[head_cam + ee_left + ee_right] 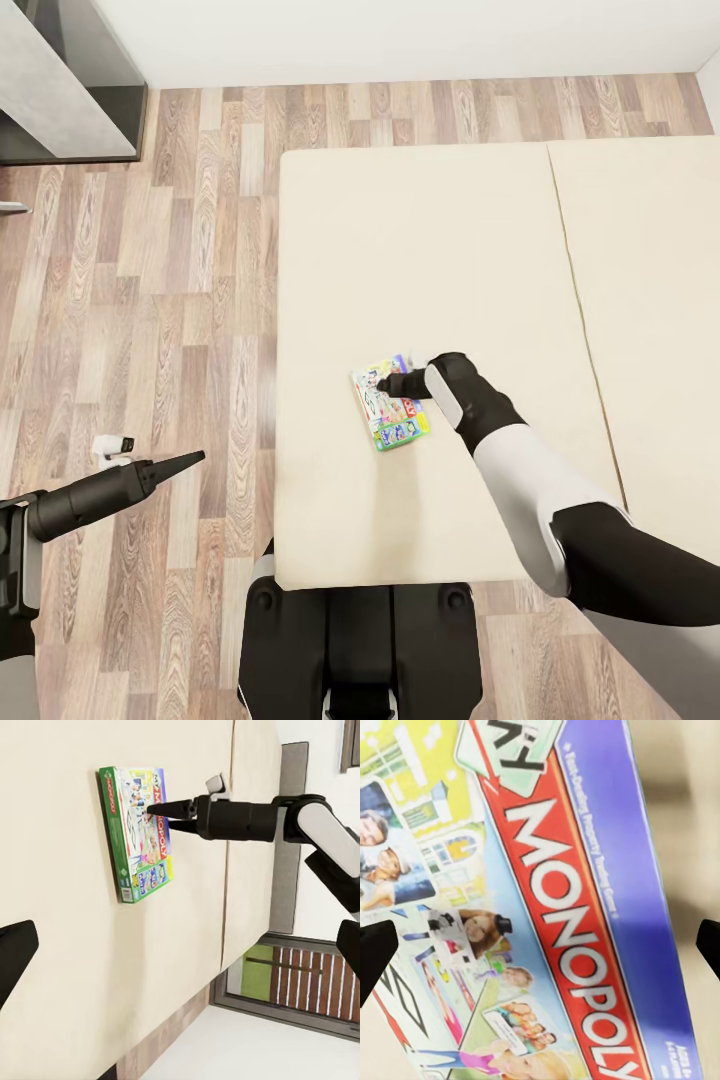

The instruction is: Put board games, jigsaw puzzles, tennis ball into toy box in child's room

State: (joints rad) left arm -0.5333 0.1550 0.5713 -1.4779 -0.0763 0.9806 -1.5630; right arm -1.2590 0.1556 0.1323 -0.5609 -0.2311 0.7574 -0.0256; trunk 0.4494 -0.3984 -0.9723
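Because the board game [391, 404] is a flat card box, I judge that it is light and quite stiff, but its printed lid looks smooth and may slide between the fingers. It lies flat on the bed [420, 250], on the left beige mattress pad, near the side of the bed that is closest to the robot. In the right wrist view the word MONOPOLY is printed on a red band across the lid, with a blue strip along one long edge; in the left wrist view the narrow side wall is green.

The right pincer [159, 811] is directly above the box, and in the left wrist view its two dark fingers stand apart, with their tips at the lid or just over it; I cannot tell if they touch it. In the right wrist view, too, two dark fingertips [375, 956] stand at opposite edges of the picture with the box between them, so the jaws are open. The pincer does not hold the box yet.

I think the best hold is across the short width, one finger on each long edge, near the middle of the box so it does not tip. The soft mattress should give a little and let the fingers go down beside the edges.

The left pincer [185, 461] hangs over the wooden floor [180, 300], well apart from the bed, with its fingers wide open and holding nothing.
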